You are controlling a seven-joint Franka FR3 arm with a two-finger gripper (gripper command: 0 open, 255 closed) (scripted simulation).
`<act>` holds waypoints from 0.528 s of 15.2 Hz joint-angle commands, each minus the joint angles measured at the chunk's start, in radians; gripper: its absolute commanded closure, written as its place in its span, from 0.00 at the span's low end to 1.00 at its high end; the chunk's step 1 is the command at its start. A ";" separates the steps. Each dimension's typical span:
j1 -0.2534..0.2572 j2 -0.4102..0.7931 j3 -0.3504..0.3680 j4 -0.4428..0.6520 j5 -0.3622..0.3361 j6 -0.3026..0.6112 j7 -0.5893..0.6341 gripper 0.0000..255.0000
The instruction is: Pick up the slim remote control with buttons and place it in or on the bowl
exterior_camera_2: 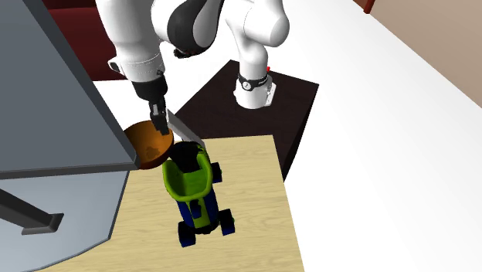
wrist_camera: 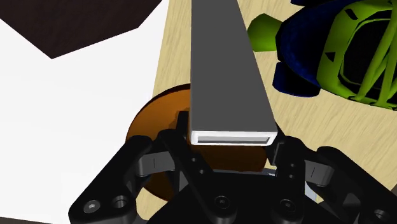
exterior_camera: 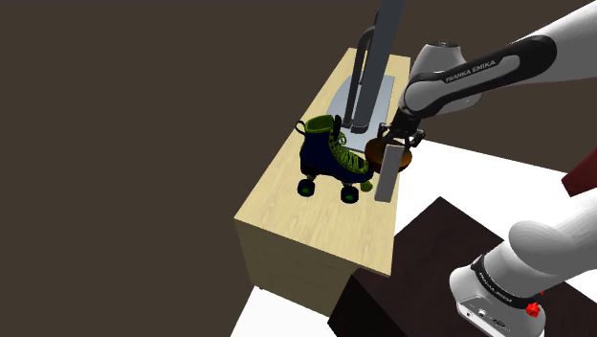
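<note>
— Pale wooden table, dark brown walls behind, white floor alongside. Where is the remote?

— Between the fingers. The remote is drawn as a plain grey slim bar, and the black gripper is closed on one end of it. The wrist view shows a finger pressed to each long side, parted only by the bar's width.

— And the rest of the bar?

— It runs straight out from the jaws and slants downward away from them, over the tabletop.

— The bowl?

— The brown bowl sits right under the jaws, on the table near its edge. The held end hangs above it and the bar crosses its rim. Whether bar and rim touch cannot be told.

— What lies further out?

— Off to one side of the bar, a little way from the jaws, stands a roller skate: blue boot, green lining, laces and wheels, upright on the table and near the bowl.

— Anything more?

— A grey fixture with a flat base and a dark upright rises close beside the jaws, its base on the table next to the bowl. Well apart from the jaws, back along the white arm, the dark box stand sits on the floor just beside the table.
</note>
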 commanded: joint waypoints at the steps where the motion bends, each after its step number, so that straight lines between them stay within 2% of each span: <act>1: 0.002 0.023 0.003 -0.017 0.001 0.031 0.002 1.00; 8: 0.002 0.096 0.005 -0.045 -0.006 0.132 0.005 1.00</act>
